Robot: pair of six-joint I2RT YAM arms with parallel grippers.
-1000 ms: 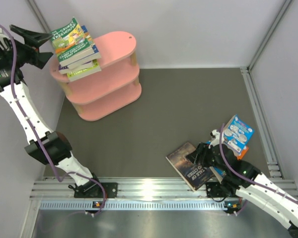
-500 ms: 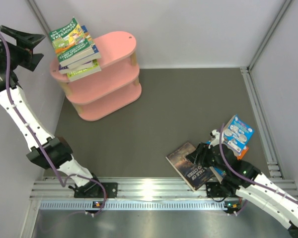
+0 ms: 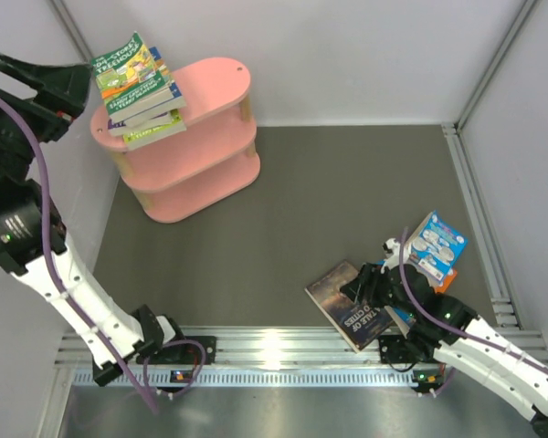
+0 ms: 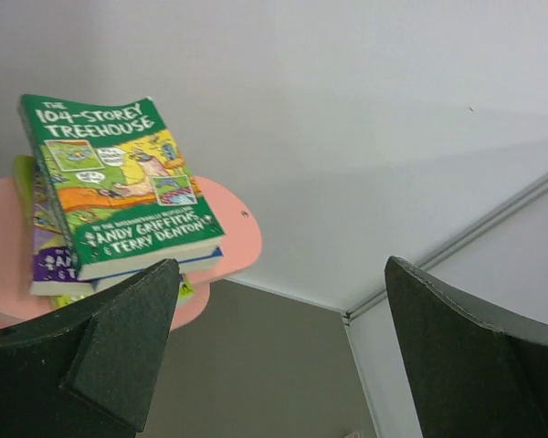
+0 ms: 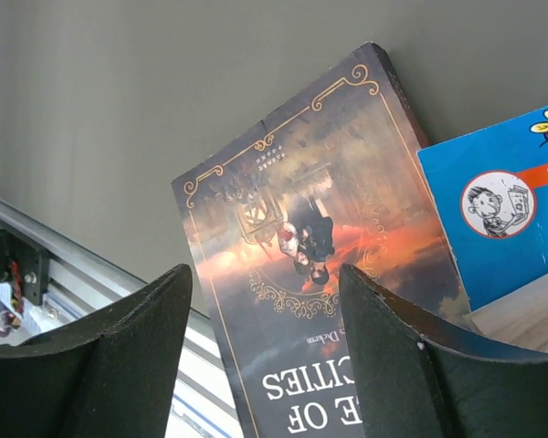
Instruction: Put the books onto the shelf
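Observation:
The pink shelf (image 3: 187,137) stands at the back left, with a stack of books on its top board and a green "Treehouse" cover (image 3: 132,78) uppermost. In the left wrist view the green book (image 4: 119,182) lies on the shelf (image 4: 233,237) ahead of my left gripper (image 4: 281,266). That left gripper (image 3: 46,78) is raised beside the shelf's left end, open and empty. A dark brownish book (image 3: 342,301) lies flat near the front right. My right gripper (image 3: 361,285) hovers over the dark book (image 5: 320,228), open, with its fingers on either side above the cover. A blue-and-white book (image 3: 437,245) lies to its right.
An orange book edge (image 3: 445,278) shows under the blue-and-white one. The blue cover (image 5: 502,201) overlaps the dark book's right side. Metal rails (image 3: 283,342) run along the near edge beside the dark book. Grey walls close in on the left, back and right.
My left arm has swung up and back towards the camera, its gripper staying open left of the shelf. The right arm has barely moved over the dark book.

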